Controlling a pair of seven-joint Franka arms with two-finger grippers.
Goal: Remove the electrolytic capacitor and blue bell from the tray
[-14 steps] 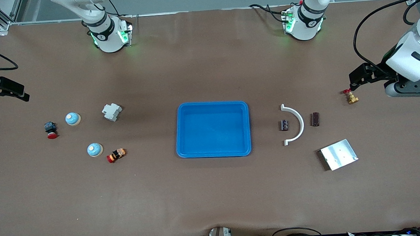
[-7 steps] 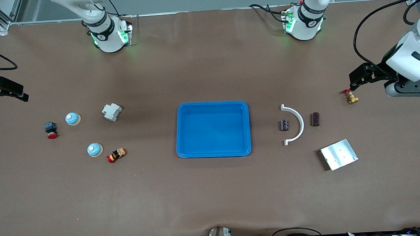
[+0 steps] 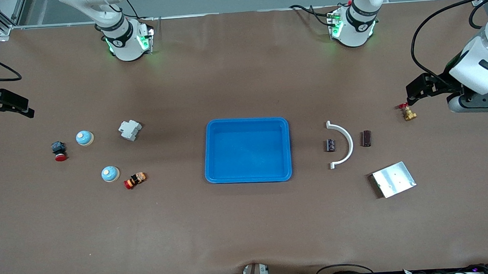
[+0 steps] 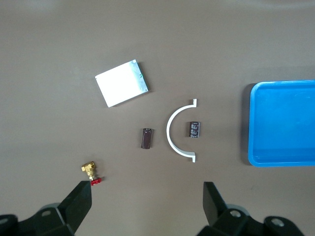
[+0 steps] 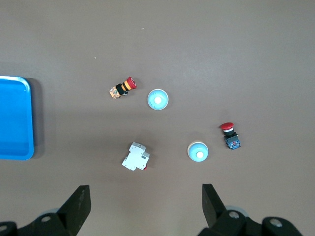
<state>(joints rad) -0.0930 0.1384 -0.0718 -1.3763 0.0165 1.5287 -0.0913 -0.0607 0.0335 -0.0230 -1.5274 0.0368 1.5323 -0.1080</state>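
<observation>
At the centre of the table [image 3: 249,228] sits a blue tray [image 3: 248,177].

**Left arm.** From its base, this arm reaches out past the table's end on its own side. The left gripper [image 3: 418,90] is raised above the table edge near a small brass valve [image 3: 408,112] with a red handle. It points straight down at the table. In the left wrist view the two fingers [image 4: 78,201] stand wide apart with nothing between them.

**Right arm.** This arm is posed the same way at its own end of the table. The right gripper [image 3: 10,106] is raised above the table edge, and its fingers [image 5: 78,205] are spread wide and carry nothing.

**Left arm's end of the table.**
- A dark capacitor [image 3: 331,145] lies inside the curve of a white arc-shaped part [image 3: 344,144].
- A second, brownish capacitor [image 3: 366,138] lies just outside that curve.
- A silver metal plate [image 3: 393,179] lies nearer to the front camera than both.

**Right arm's end of the table.**
- One light-blue bell [image 3: 85,138] rests between a red-capped push button [image 3: 59,151] and a white circuit breaker [image 3: 129,130].
- The other bell [image 3: 110,173] rests nearer to the front camera, beside a red and yellow switch [image 3: 134,180] lying on its side.
</observation>
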